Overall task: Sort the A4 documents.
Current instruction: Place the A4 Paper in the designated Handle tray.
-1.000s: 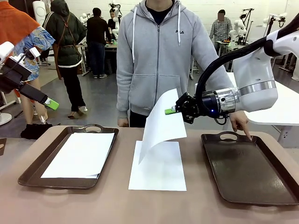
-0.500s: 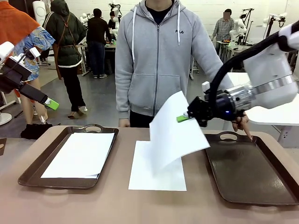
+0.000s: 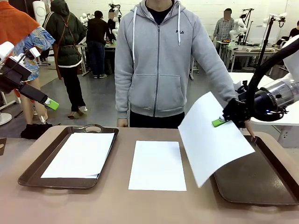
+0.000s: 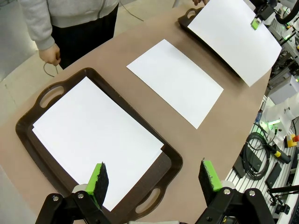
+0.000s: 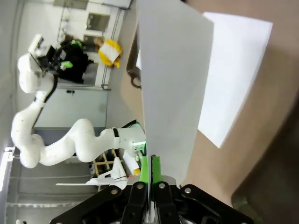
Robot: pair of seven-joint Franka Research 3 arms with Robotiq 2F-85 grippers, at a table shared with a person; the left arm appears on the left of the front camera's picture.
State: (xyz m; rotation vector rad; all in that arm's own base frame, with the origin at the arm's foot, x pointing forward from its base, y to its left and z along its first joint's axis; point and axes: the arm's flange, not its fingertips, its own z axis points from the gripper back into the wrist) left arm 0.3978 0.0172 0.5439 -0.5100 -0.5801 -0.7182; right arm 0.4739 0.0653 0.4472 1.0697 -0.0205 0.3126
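over the last second the right gripper (image 3: 218, 122) had swung the held sheet (image 3: 212, 140) away from above the middle sheet (image 3: 157, 164) and off to its right; the paper now hung tilted over the near-left part of the right tray (image 3: 271, 186), which lay empty to the right of the middle sheet; the jaws were pinched together on the held sheet's right edge, green pads flat on the paper; its low corner dipped toward the tray's left rim, though contact could not be told; by my reading this sheet was nearly delivered and wanted only lowering and letting go, after which the middle sheet, flat on the table, would be the one left to sort; the left tray (image 3: 30, 172), to the left of the middle sheet, already held white sheets (image 3: 79, 155); the left gripper (image 4: 156, 176) stood with jaws apart and empty, raised over that tray's near end, well left of the middle sheet.

the papers were blank; the one legible mark was small lettering, "fila", on the chest of the person's grey hoodie (image 3: 159, 60), beyond the middle sheet.
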